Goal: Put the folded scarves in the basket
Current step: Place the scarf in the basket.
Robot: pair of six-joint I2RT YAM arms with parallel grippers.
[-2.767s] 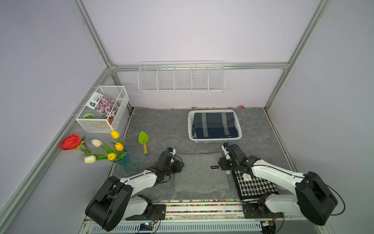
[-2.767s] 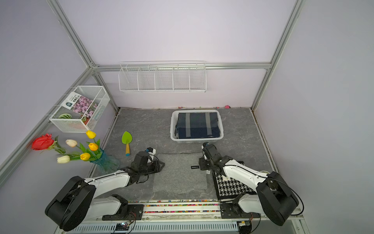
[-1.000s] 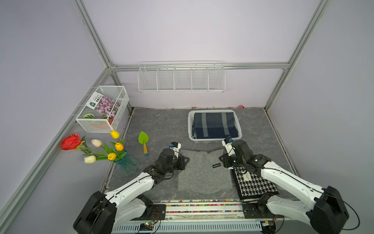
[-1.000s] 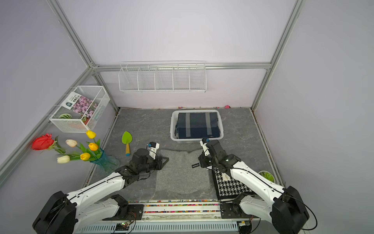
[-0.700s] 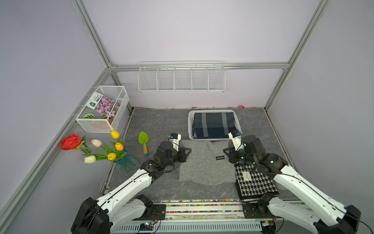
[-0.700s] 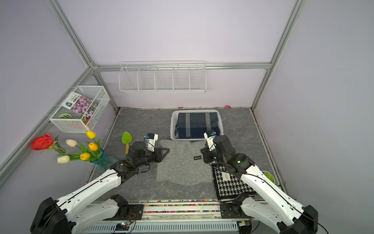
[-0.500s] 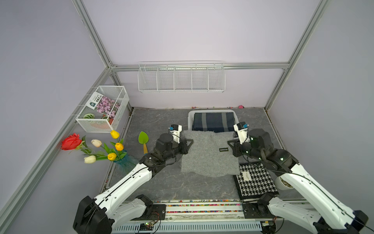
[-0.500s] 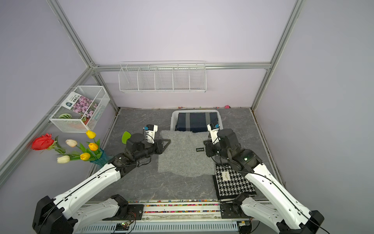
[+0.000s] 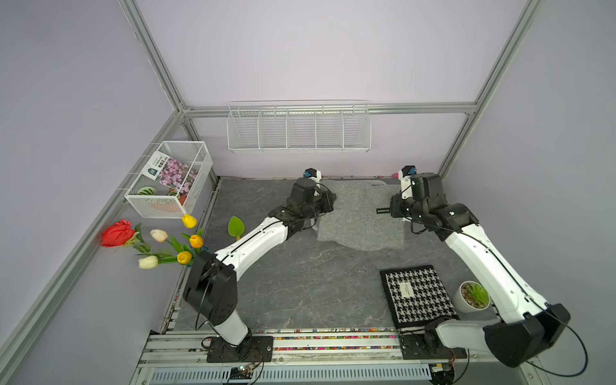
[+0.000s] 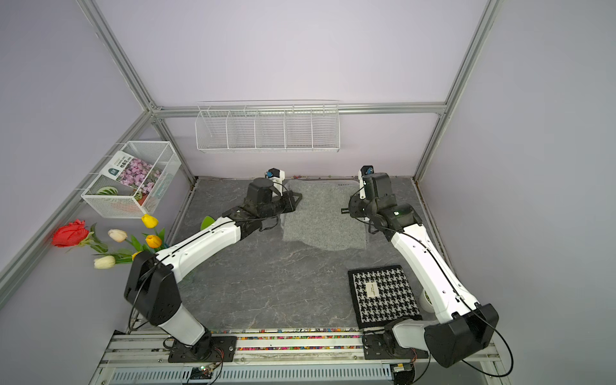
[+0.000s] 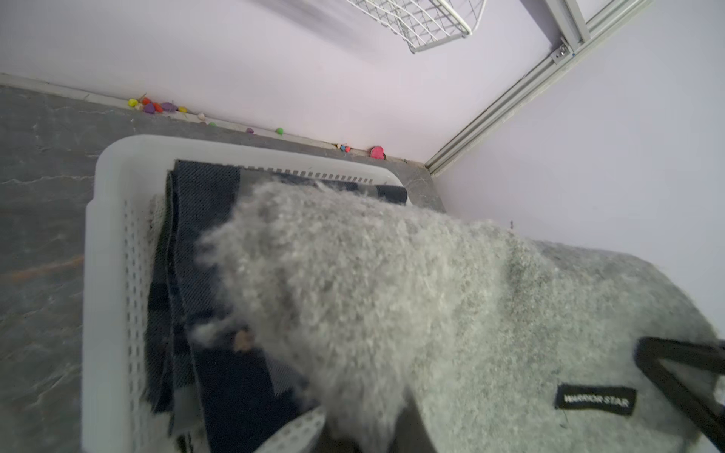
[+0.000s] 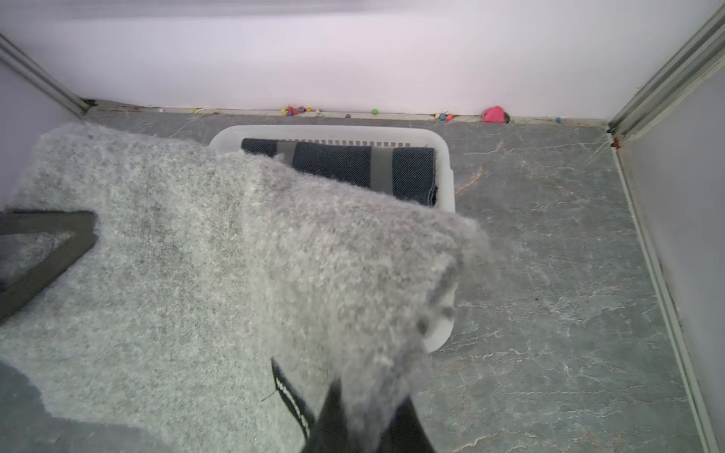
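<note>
A fuzzy grey folded scarf (image 9: 360, 213) with a black label hangs stretched between my two grippers near the back wall. My left gripper (image 9: 328, 203) is shut on its left edge, my right gripper (image 9: 393, 211) on its right edge. The scarf (image 10: 320, 216) covers the low white perforated basket, of which only a sliver of rim (image 9: 378, 182) shows in a top view. In the left wrist view the basket (image 11: 106, 243) lies under the scarf (image 11: 431, 294) with a navy striped scarf (image 11: 219, 353) inside. The right wrist view shows the same basket (image 12: 445, 168) beyond my gripper (image 12: 365, 423).
A black-and-white houndstooth folded cloth (image 9: 415, 295) and a small potted plant (image 9: 473, 295) sit front right. A green scoop (image 9: 236, 226) and a vase of flowers (image 9: 160, 240) are at the left. A wire-mesh bin (image 9: 170, 183) and a long wire rack (image 9: 298, 128) hang on the walls.
Both arms have stretched out and carried the grey scarf from the front middle of the table up and back, until it hangs over the basket.
</note>
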